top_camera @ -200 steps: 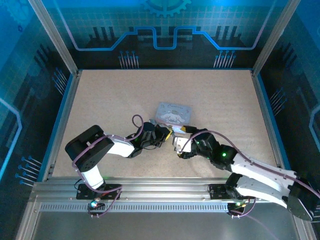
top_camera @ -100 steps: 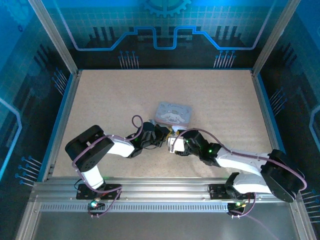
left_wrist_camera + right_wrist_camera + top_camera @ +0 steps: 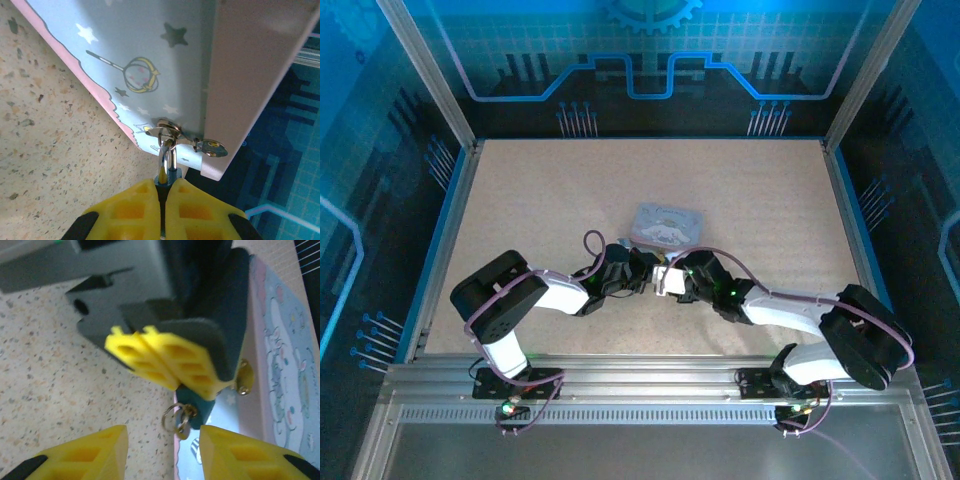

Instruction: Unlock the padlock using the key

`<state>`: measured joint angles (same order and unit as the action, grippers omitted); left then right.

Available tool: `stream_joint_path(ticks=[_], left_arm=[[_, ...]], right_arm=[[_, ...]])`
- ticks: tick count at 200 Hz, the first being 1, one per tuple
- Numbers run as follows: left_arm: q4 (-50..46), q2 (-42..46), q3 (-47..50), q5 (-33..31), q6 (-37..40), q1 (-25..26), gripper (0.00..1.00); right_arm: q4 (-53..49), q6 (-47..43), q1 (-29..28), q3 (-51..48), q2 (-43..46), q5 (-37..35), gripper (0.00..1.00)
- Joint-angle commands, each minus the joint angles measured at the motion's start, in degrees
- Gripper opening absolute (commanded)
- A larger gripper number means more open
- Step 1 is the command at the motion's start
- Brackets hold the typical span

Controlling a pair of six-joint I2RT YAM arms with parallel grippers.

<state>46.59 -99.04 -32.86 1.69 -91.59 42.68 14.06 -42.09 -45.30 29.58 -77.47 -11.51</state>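
In the left wrist view my left gripper (image 3: 167, 202) is shut on the padlock (image 3: 167, 176), whose steel shackle runs up through the hasp of the cartoon-print tin (image 3: 150, 65). From the right wrist I see the padlock (image 3: 196, 401) as a dark teal body sticking out below the left gripper's yellow fingers (image 3: 165, 357). The small key (image 3: 183, 421), on a thin wire ring, hangs at the lock's lower end and seems to sit in it. My right gripper (image 3: 162, 450) is half open and closing, one finger on each side of the key, touching nothing. From above, the left gripper (image 3: 642, 276) and the right gripper (image 3: 669, 281) meet just below the tin (image 3: 667, 226).
The tin lies on the speckled tabletop (image 3: 570, 190) near the middle. A brass hinge plate (image 3: 244, 377) sits on the tin's side next to the lock. Blue rails (image 3: 450, 230) and metal posts frame the table.
My right arm has swung left and folded in, bringing its gripper up to the left gripper and the lock. The left arm and the tin have stayed put.
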Motion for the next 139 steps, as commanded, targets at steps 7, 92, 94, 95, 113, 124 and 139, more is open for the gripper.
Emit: stream_joint_path(ticks=[7,92,94,95,113,124,139], left_arm=[[4.0,0.0,-0.4,-1.0,-0.7,0.5,0.0],[4.2,-0.1,-0.4,-0.8,-0.8,0.4,0.0],[4.2,-0.1,-0.4,-0.7,-0.8,0.4,0.0],[4.1,-0.1,-0.5,-0.7,-0.9,0.5,0.0],[4.2,-0.1,-0.4,-0.7,-0.9,0.5,0.0],[4.3,-0.1,-0.4,-0.7,-0.9,0.5,0.0],[4.4,-0.1,-0.3,-0.7,-1.1,0.5,0.0]], right_arm=[[2.7,0.3,0.6,2.0,-1.2,1.5,0.38],[3.7,1.3,0.9,1.9,-2.4,-0.8,0.22],[3.7,1.2,0.8,1.9,-2.5,-0.8,0.22],[3.7,1.3,0.8,1.9,-2.5,-0.8,0.22],[3.4,1.3,0.8,2.2,-2.9,-0.8,0.21],[3.6,1.1,0.9,2.1,-3.1,-1.3,0.2],[3.6,1.3,0.9,2.2,-3.5,-1.6,0.19]])
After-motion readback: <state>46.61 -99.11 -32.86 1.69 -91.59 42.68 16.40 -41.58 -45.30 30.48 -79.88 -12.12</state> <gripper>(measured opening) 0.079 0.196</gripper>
